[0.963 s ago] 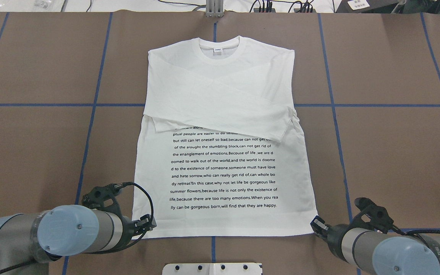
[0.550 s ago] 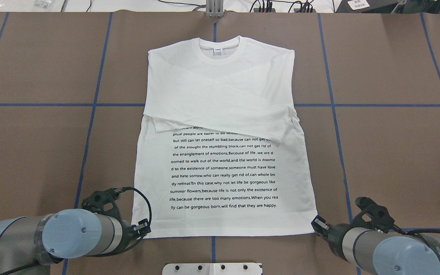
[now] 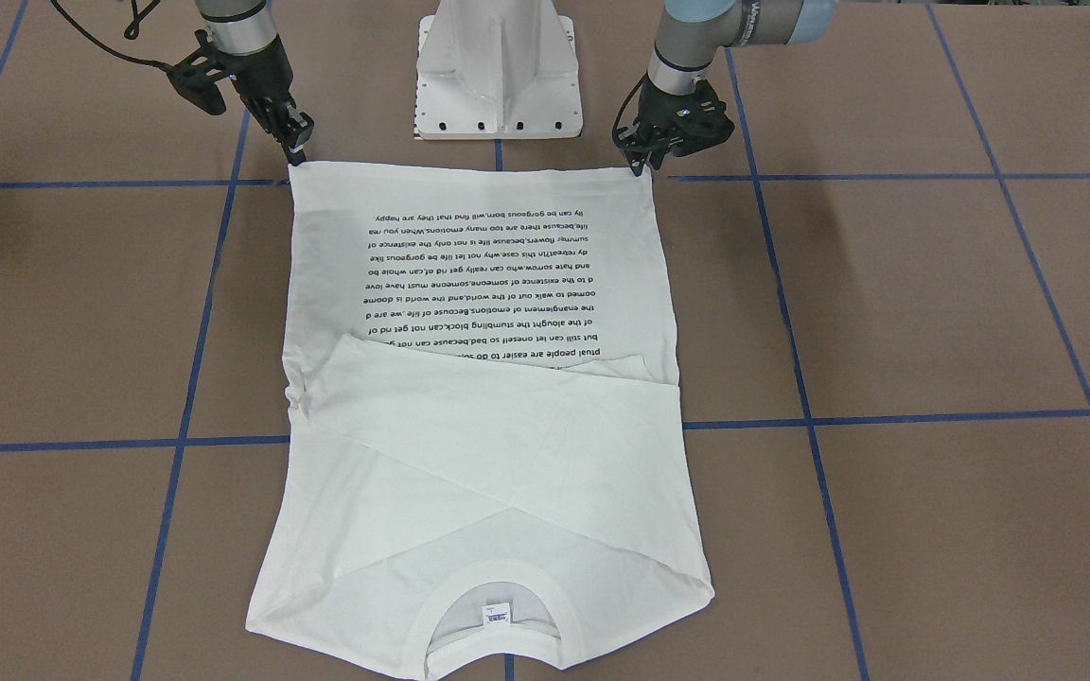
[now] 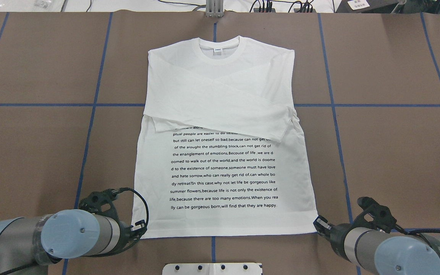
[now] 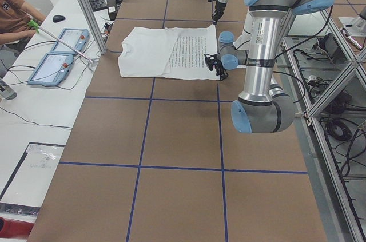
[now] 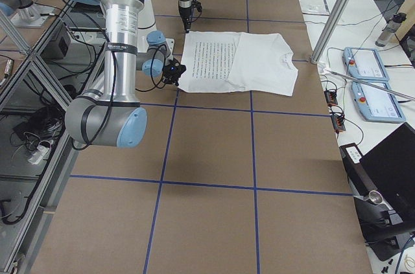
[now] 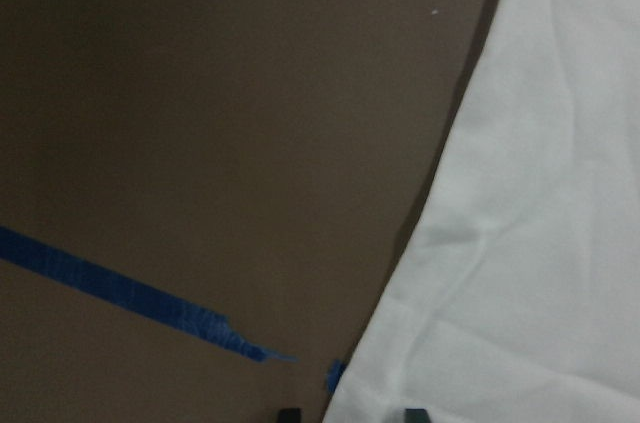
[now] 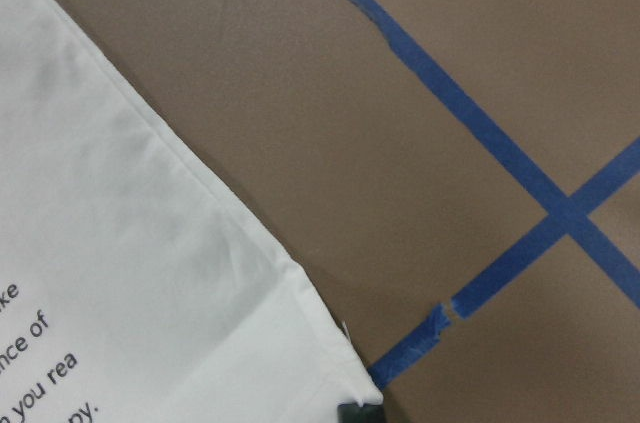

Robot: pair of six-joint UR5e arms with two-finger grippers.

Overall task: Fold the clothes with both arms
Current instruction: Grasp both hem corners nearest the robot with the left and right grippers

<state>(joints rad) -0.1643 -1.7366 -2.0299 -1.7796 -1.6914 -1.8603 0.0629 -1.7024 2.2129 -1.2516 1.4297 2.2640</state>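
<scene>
The white long-sleeved T-shirt [image 4: 224,114] lies flat, text side up, collar away from me, both sleeves crossed over the chest. My left gripper [image 4: 140,226] sits low at the hem's left corner; in the left wrist view its gripper [image 7: 352,413] is open, the fingertips apart astride the cloth's [image 7: 530,243] corner. My right gripper [image 4: 320,222] is at the hem's right corner. In the right wrist view its gripper [image 8: 360,411] shows as one dark tip, shut on the very corner of the T-shirt [image 8: 130,273]. The front-facing view shows both grippers, left [image 3: 644,161] and right [image 3: 297,149], at the hem corners.
The white pedestal base [image 3: 498,76] stands just behind the hem between the arms. Blue tape lines [image 4: 94,105] grid the brown table. A metal post [image 4: 214,9] stands beyond the collar. A person [image 5: 17,13] sits at a side table with tablets.
My left gripper has barely moved, still at the hem's left corner. The right gripper has shifted slightly outward. The T-shirt has not moved.
</scene>
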